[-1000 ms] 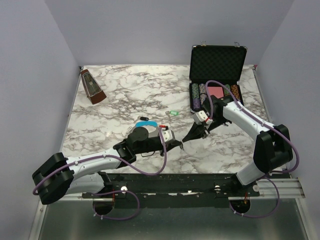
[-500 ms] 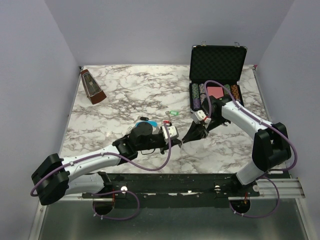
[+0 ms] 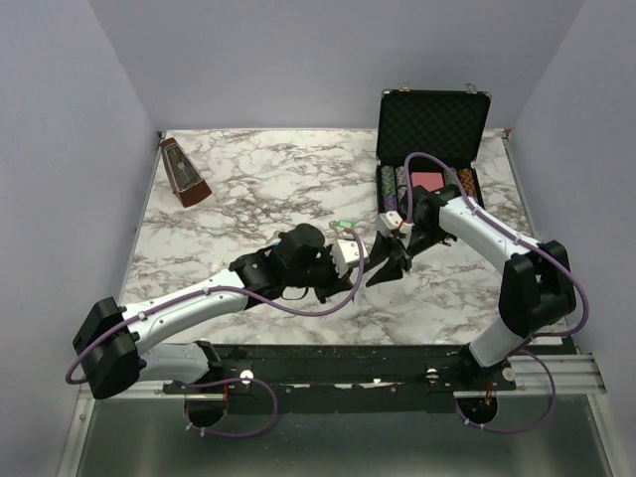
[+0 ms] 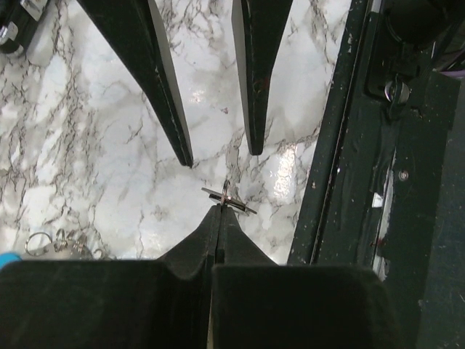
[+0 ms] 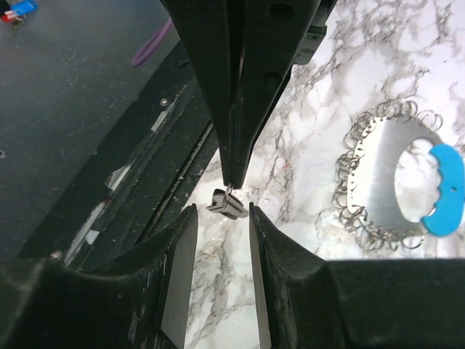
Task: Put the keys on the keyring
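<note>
A small silver key (image 4: 227,200) is pinched at the very tips of the left fingers (image 4: 205,243), which are shut tight on it. Its long axis is laid crosswise to them. The right fingers (image 5: 176,251) are parted and nothing is gripped by them; the key is bracketed between their tips with no contact visible. The keyring (image 5: 347,178) is seen flat on the bench (image 3: 248,169), off to one side and behind the left fingertips, and is largely hidden under the left arm from above. The left arm is judged the nearer, so the key would have to be carried back toward the ring, whose opening cannot be made out.
</note>
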`<state>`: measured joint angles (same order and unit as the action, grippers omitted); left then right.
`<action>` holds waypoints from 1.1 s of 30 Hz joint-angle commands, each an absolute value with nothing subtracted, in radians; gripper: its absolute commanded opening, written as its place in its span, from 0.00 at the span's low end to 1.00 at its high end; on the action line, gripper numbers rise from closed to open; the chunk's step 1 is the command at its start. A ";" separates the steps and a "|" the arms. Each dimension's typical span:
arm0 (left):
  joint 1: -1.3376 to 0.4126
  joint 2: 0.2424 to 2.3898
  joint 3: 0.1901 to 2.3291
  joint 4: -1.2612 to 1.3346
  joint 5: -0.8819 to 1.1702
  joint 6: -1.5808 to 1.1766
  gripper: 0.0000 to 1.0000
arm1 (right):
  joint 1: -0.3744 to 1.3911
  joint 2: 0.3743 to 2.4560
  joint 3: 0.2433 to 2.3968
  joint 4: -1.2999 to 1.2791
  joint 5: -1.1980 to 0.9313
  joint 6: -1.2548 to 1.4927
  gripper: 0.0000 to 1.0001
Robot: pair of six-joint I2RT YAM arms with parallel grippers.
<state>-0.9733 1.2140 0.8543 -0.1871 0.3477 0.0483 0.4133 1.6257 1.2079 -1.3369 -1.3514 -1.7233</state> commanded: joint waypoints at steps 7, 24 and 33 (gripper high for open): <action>-0.956 1.273 0.989 -0.376 0.347 0.006 0.00 | 0.431 1.628 1.230 -1.293 -1.322 -1.542 0.43; -0.948 1.309 1.029 -0.380 0.365 -0.058 0.00 | 0.486 1.654 1.213 -1.147 -1.313 -1.352 0.38; -0.943 1.293 1.011 -0.370 0.364 -0.075 0.00 | 0.492 1.658 1.215 -1.127 -1.299 -1.321 0.25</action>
